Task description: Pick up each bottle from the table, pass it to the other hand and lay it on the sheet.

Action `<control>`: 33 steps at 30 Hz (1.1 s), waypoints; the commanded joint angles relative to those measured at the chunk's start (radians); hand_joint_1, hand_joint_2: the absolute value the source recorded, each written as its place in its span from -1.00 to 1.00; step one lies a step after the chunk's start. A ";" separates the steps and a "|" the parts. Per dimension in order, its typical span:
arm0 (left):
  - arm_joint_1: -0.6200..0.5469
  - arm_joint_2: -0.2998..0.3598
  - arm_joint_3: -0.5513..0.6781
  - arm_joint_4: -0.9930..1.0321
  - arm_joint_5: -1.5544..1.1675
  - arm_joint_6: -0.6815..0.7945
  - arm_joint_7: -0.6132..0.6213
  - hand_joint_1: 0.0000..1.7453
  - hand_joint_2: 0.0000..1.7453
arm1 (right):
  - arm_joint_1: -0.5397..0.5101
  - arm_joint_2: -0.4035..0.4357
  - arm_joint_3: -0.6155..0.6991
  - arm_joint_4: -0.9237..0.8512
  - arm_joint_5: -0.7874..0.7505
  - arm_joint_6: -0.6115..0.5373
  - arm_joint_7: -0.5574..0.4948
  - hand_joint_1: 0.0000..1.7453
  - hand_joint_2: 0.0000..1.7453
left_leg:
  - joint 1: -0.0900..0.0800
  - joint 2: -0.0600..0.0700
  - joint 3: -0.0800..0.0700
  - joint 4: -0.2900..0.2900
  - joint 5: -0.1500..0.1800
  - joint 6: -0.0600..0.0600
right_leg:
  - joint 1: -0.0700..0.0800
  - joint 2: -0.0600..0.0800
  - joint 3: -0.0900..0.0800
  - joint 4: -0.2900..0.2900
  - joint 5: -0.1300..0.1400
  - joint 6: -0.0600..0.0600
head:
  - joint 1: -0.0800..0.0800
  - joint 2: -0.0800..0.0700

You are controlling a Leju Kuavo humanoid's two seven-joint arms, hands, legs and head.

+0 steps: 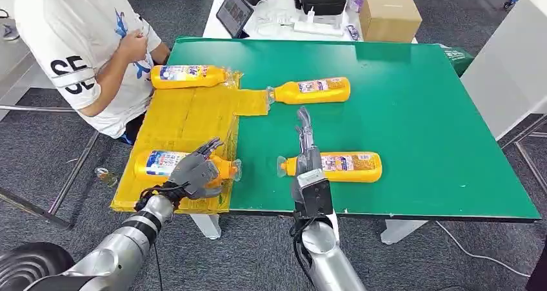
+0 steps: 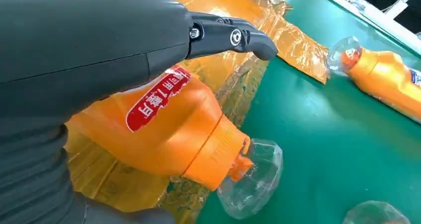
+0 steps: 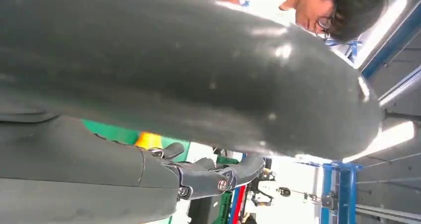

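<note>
Four orange bottles, all on their sides, rigid plastic with glossy labels and clear dome caps: probably full and fairly heavy, smooth enough to slip, round enough to roll; best taken around the wide middle of the body, not by the narrow neck or the brittle-looking clear cap. Nearest left bottle (image 1: pixel 187 164) lying on the yellow sheet (image 1: pixel 187 113) at its front edge, cap poking out over the green table (image 1: pixel 419 110), left hand (image 1: pixel 193 173) hovering over its shoulder, open, not holding it. Next bottle (image 1: pixel 335 165) on bare green just beside the right hand (image 1: pixel 304 142), fingers straight, extended, holding nothing, alongside its cap end. A third bottle (image 1: pixel 313 90) farther back on the table, a fourth (image 1: pixel 190 76) at the sheet's far edge, near a seated person (image 1: pixel 84 39).
</note>
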 commanded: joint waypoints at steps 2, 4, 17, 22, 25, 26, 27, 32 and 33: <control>0.030 0.016 -0.073 0.043 0.038 -0.055 0.006 -1.00 1.00 | -0.041 -0.009 -0.035 0.079 0.000 0.019 -0.003 -1.00 -1.00 | 0.000 0.004 0.002 -0.002 0.000 0.001 | 0.001 0.003 0.001 -0.002 0.001 -0.003 | 0.000 0.000; 0.037 0.010 -0.072 0.030 0.081 -0.037 -0.011 -1.00 1.00 | -0.040 -0.007 -0.036 0.082 0.002 0.021 -0.004 -1.00 -1.00 | 0.000 0.004 0.001 -0.001 0.000 0.001 | 0.001 0.002 0.000 -0.002 0.001 -0.002 | 0.000 0.000; 0.264 -0.048 -0.248 -0.795 0.704 0.598 -0.155 -1.00 1.00 | -0.035 -0.058 0.016 0.082 0.163 -0.069 0.055 -1.00 -1.00 | 0.002 0.004 -0.009 0.001 0.000 0.001 | 0.002 0.001 -0.010 0.000 0.002 -0.004 | 0.000 0.000; 0.351 -0.071 -0.243 -0.991 0.849 0.524 -0.155 -1.00 1.00 | -0.072 -0.179 -0.026 0.065 0.378 -0.067 0.215 -1.00 1.00 | 0.001 0.002 -0.013 0.001 -0.001 0.002 | 0.002 0.000 -0.013 -0.001 0.002 -0.003 | 0.000 0.000; 0.400 -0.101 -0.163 -0.972 0.923 0.383 -0.155 -1.00 1.00 | -0.087 -0.276 -0.075 0.073 0.536 -0.013 0.320 -1.00 1.00 | 0.000 0.004 -0.012 0.000 -0.001 0.003 | 0.001 0.001 -0.012 -0.003 0.003 -0.003 | 0.000 0.000; 0.411 -0.099 -0.151 -0.979 0.916 0.379 -0.155 -1.00 1.00 | -0.097 -0.301 -0.082 0.082 0.564 0.011 0.344 -1.00 1.00 | 0.000 0.005 -0.012 0.000 -0.001 0.003 | 0.001 0.002 -0.012 -0.003 0.002 -0.004 | 0.000 0.000; 0.415 -0.097 -0.148 -0.984 0.918 0.375 -0.155 -1.00 1.00 | -0.098 -0.308 -0.089 0.083 0.563 0.012 0.343 -1.00 1.00 | -0.001 0.003 -0.014 0.000 0.000 0.003 | 0.000 0.000 -0.015 -0.003 0.002 -0.003 | 0.000 0.000; 0.415 -0.100 -0.137 -0.973 0.917 0.366 -0.155 -1.00 1.00 | -0.112 -0.327 -0.073 0.099 0.609 0.056 0.394 -1.00 1.00 | 0.000 0.005 -0.016 0.001 -0.001 0.002 | 0.000 0.002 -0.017 -0.002 0.002 -0.004 | 0.000 0.000; 0.420 -0.100 -0.133 -0.971 0.907 0.358 -0.155 -1.00 1.00 | -0.117 -0.350 -0.078 0.103 0.622 0.071 0.415 -1.00 1.00 | 0.000 0.006 -0.015 0.001 -0.001 0.002 | 0.001 0.003 -0.016 -0.002 0.002 -0.005 | 0.000 0.000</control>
